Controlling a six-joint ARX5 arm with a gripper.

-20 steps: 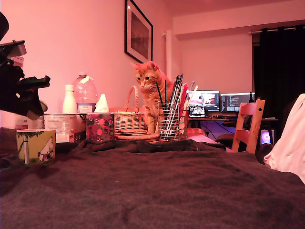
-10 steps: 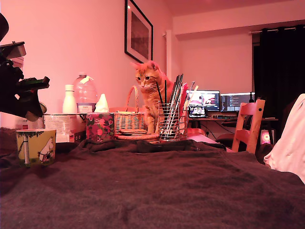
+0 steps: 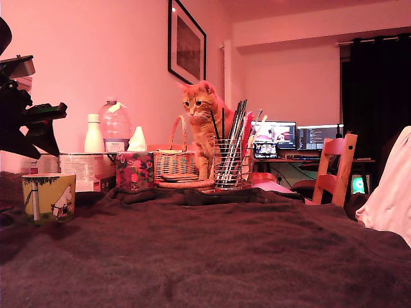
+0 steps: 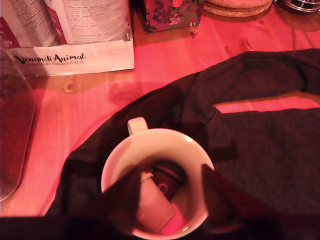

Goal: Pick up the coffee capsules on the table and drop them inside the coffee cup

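While both capsules, dark (image 4: 167,180) and cream (image 4: 155,205), are seen lying inside the cup (image 4: 150,145) on the blanketed surface (image 3: 212,250), the claw (image 4: 170,200) is held spread and empty directly above it.

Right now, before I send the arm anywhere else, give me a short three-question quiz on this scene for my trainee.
1. True or false: the pincer is holding a capsule over the coffee cup.
2. Where are the dark capsule and the cream capsule? A) on the blanket B) inside the coffee cup C) in the wicker basket
3. In the exterior view, which animal stands behind the wire-mesh pen holder?

Key: 1. False: the pincer is open and empty above the cup. 2. B. 3. The orange cat.
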